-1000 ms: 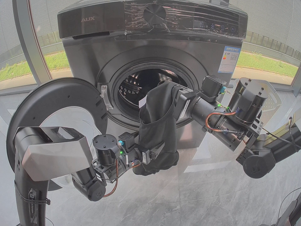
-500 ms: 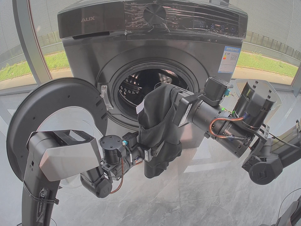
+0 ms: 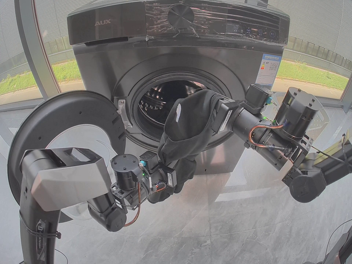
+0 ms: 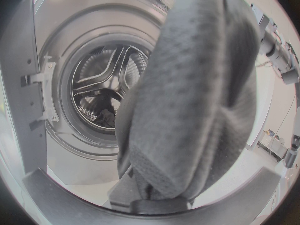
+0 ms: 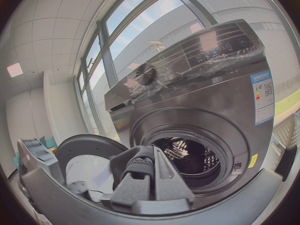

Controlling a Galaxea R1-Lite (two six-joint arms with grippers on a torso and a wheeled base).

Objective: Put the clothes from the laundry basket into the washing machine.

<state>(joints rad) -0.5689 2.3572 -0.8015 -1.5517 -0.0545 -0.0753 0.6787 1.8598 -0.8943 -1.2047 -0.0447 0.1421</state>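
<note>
Your left gripper [image 3: 175,178] is clamped on the low end of the dark garment [image 3: 190,125], which hangs just outside the washing machine [image 3: 110,66] mouth; right gripper [image 3: 216,109] pinches the top. Slack cloth could snag the rim, I reckon. Drum [image 4: 90,78] holds one dark piece [image 4: 106,117]; laundry basket [image 5: 282,132] contents hidden.

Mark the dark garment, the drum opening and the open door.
dark garment [image 3: 190,120], head view, on its upper fold.
drum opening [image 3: 157,99], head view, bare drum wall left of the garment.
open door [image 3: 68,116], head view, on its dark rim.
</note>
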